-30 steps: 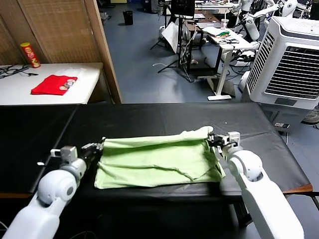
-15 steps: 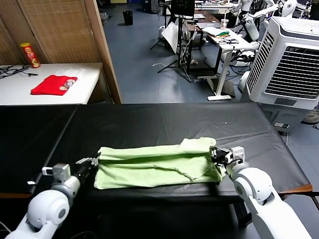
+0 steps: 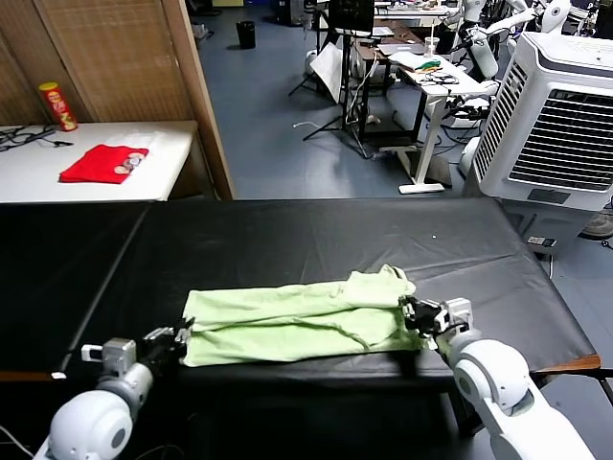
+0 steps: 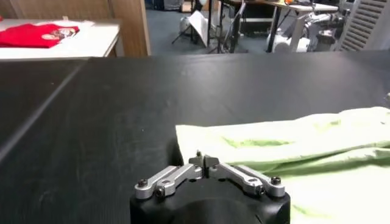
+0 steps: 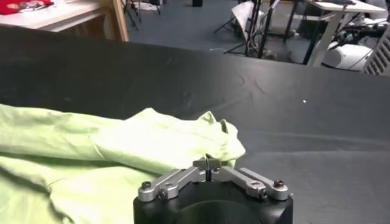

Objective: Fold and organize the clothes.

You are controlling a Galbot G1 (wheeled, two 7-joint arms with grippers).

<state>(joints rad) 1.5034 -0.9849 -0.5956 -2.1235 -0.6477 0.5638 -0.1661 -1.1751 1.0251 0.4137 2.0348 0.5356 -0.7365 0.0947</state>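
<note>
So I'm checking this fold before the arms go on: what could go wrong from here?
The green T-shirt lies close to the near edge of the black table, so a tug toward the robot could slide it off. Its end by the right gripper is bunched into a raised lump, and creases may get folded in. The left gripper sits right at the shirt's other end and could snag it.

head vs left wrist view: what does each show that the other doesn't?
Head only: the right gripper at the T-shirt's right end, the red chip can, and the whole folded strip. Left wrist only: a close look at the shirt's left edge against the black table. Both: the light-green T-shirt, the left gripper, the red cloth.
</note>
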